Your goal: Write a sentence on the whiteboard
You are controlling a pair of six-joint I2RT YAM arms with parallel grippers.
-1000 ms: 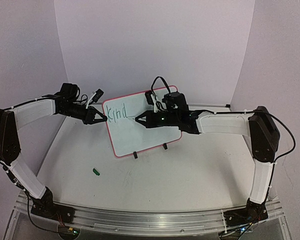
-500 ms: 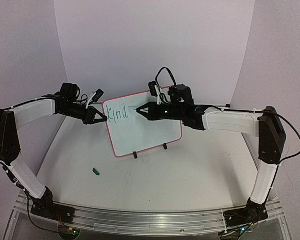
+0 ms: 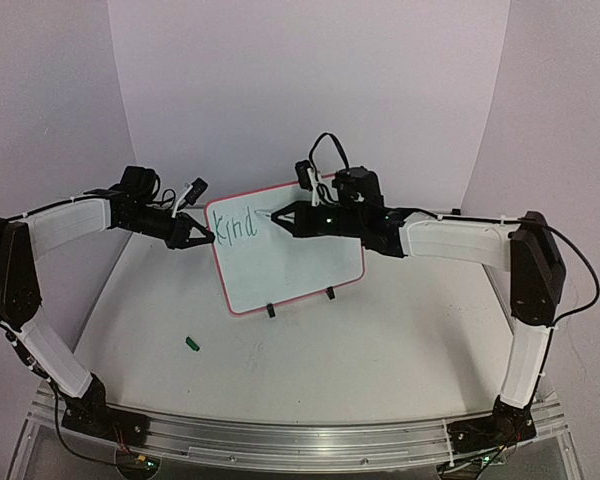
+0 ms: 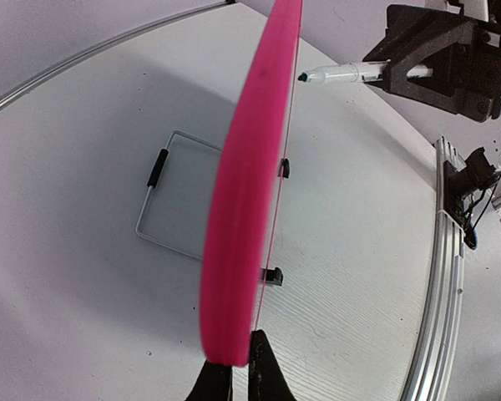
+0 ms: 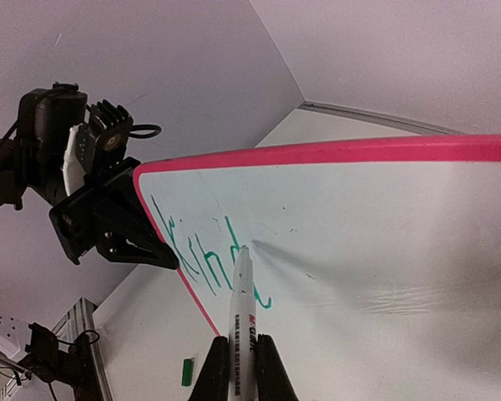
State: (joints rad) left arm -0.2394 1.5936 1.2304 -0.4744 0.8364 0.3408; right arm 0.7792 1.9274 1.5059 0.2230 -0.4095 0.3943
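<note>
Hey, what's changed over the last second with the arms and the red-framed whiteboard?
The right end effector, shut on the white-barrelled green marker, rose slightly within the top row, just right of the green lettering "Kind". Unchanged: the left end effector clamps the left edge of the small red-framed whiteboard, no new strokes appear, and the small green cap lies where it was.

The sentence (image 3: 235, 228) on the whiteboard (image 3: 295, 265) is a single green handwritten word, "Kind", with a tall capital K. It sits in the board's upper left corner, close to the red frame, and slants slightly. In the right wrist view the same word (image 5: 210, 261) runs down along the left edge. The marker (image 5: 240, 330) carries small red print along its white barrel, beginning with "M" and too blurred to read further.
</note>
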